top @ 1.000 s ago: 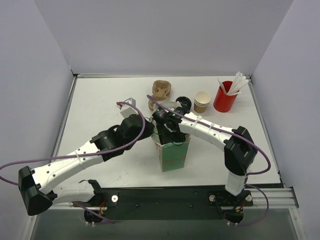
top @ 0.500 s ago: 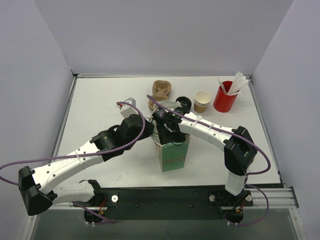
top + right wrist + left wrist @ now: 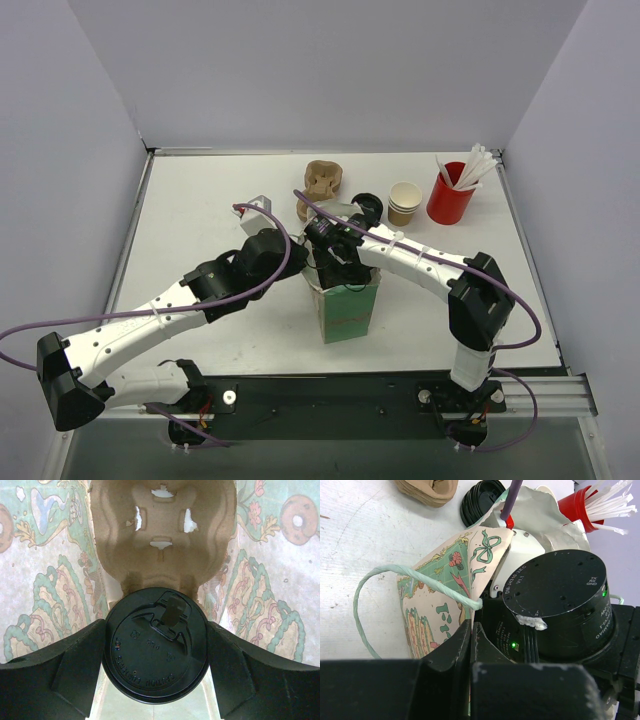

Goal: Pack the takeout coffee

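Note:
The takeout coffee (image 3: 156,645) shows from above as a round black lid, down inside a green-patterned paper bag (image 3: 350,305). My right gripper (image 3: 156,652) reaches into the bag, and its fingers (image 3: 75,665) press the cup from both sides. A brown pulp cup carrier (image 3: 162,535) lies in the bag just beyond the lid. My left gripper (image 3: 470,630) is shut on the bag's top edge (image 3: 440,600) beside its green handle (image 3: 385,575), holding the mouth open. In the top view the right gripper (image 3: 340,272) is mostly hidden in the bag, and the left gripper (image 3: 312,270) is at its left rim.
Behind the bag are a stack of pulp carriers (image 3: 322,180), a stack of black lids (image 3: 367,208), lidless tan cups (image 3: 404,203) and a red cup with white sticks (image 3: 450,195). The right arm's wrist motor (image 3: 555,600) sits close against the left gripper.

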{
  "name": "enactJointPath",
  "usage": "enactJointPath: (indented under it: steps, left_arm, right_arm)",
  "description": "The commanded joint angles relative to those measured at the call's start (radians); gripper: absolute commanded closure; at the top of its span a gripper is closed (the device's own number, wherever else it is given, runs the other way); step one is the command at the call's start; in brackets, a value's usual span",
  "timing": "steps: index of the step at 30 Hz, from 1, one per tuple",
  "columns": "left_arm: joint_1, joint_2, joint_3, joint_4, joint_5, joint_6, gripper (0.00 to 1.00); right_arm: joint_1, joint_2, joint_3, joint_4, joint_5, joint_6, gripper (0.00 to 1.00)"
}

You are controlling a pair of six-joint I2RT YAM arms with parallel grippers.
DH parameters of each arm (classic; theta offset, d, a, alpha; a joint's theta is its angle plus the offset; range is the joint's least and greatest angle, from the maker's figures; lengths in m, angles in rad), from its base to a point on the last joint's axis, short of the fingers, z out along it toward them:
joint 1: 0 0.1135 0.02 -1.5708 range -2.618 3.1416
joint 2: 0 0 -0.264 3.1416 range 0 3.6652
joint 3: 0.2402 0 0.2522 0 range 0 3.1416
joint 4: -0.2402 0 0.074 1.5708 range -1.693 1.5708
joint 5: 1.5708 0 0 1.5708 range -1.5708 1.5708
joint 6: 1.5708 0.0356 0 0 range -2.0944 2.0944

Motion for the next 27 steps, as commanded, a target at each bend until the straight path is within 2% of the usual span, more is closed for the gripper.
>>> enactJointPath:
  steps: [1, 27]
  left_arm:
    - [-0.003, -0.011, 0.025, 0.027, -0.018, 0.005, 1.00]
    - [-0.003, -0.012, 0.017, 0.026, -0.024, 0.008, 1.00]
  right_arm:
    - [0.006, 0.051, -0.043, -0.167, -0.004, -0.019, 0.53]
    - [0.011, 0.063, 0.000, -0.236, -0.062, -0.035, 0.53]
